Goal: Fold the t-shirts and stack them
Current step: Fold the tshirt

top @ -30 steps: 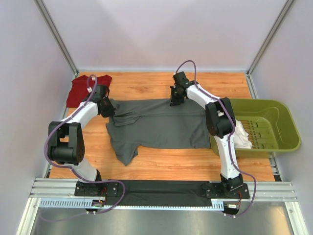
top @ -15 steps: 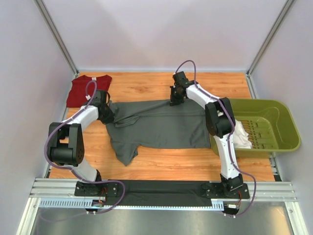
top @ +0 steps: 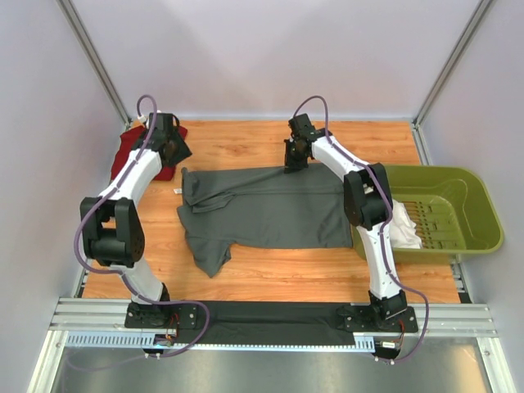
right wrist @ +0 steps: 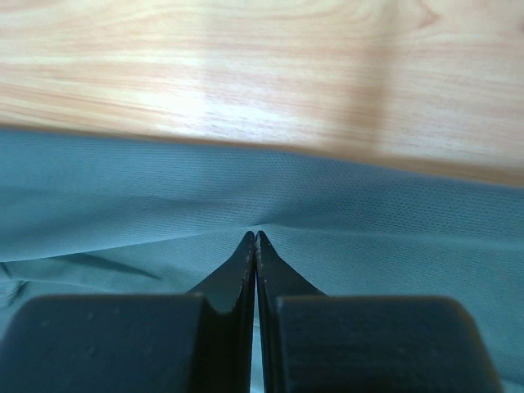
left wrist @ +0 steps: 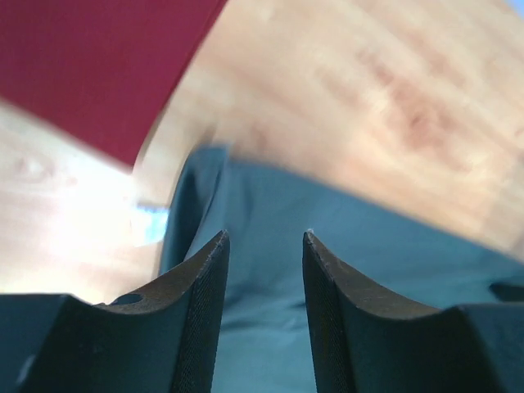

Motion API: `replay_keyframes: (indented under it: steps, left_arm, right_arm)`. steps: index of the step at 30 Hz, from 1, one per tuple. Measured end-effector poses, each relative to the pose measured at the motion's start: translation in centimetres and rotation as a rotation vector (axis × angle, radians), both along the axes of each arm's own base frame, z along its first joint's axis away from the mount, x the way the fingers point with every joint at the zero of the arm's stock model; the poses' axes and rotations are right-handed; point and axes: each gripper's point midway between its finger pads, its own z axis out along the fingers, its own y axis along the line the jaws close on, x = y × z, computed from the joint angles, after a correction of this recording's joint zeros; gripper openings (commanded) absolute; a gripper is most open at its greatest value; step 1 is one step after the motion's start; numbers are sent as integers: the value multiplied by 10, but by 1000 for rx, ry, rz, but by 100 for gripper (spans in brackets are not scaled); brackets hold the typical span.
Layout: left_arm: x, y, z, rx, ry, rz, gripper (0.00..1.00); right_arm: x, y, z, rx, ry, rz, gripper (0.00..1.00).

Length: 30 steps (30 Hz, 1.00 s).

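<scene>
The dark grey t-shirt (top: 270, 209) lies spread across the middle of the wooden table, one sleeve trailing toward the near side. Its small white label (top: 176, 191) pokes out at the left edge. My right gripper (top: 293, 164) is shut on the shirt's far edge; the right wrist view shows its jaws (right wrist: 255, 235) pinched on a ridge of the grey fabric (right wrist: 393, 213). My left gripper (top: 173, 149) is open and empty, raised near the far left. In the left wrist view its fingertips (left wrist: 264, 233) hover over the grey shirt (left wrist: 368, 246). The dark red t-shirt (top: 129, 154) (left wrist: 90, 57) lies at the far left corner.
An olive-green basket (top: 479, 205) stands at the right edge of the table with a white cloth (top: 405, 228) in it. Grey walls with metal posts close in the back and sides. A metal rail (top: 270, 315) runs along the near edge.
My left gripper has let go of the grey shirt's left edge and lifted away toward the far left, over the red shirt's edge. The grey shirt's left side still lies rumpled. The right gripper has stayed put.
</scene>
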Motion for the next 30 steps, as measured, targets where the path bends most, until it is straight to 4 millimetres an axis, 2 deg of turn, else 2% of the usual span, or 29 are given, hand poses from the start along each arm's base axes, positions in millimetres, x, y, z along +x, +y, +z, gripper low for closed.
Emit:
replay_keyframes:
  steps: [2,5,11,19,24,26,30]
  left_arm:
    - [19,0,11,5,-38,-5,48]
    - [32,0,0,19,-22,-18,48]
    - [24,8,-45,65,107,-57,45]
    - [16,21,-56,87,145,-66,46]
    - [3,20,-71,77,190,-81,47]
    - [0,19,-73,72,198,-86,43]
    - [1,16,-73,62,193,-89,26]
  right_arm:
    - [3,1,6,1,-10,1,0]
    - [4,-5,8,-15,-10,-6,0]
    - [2,-31,2,-72,23,-53,0]
    - [12,-94,-5,-137,55,-174,0]
    - [2,-105,-8,-165,75,-186,0]
    - [-3,-103,-6,-169,80,-177,0]
    - [-7,-100,-6,-174,86,-165,0]
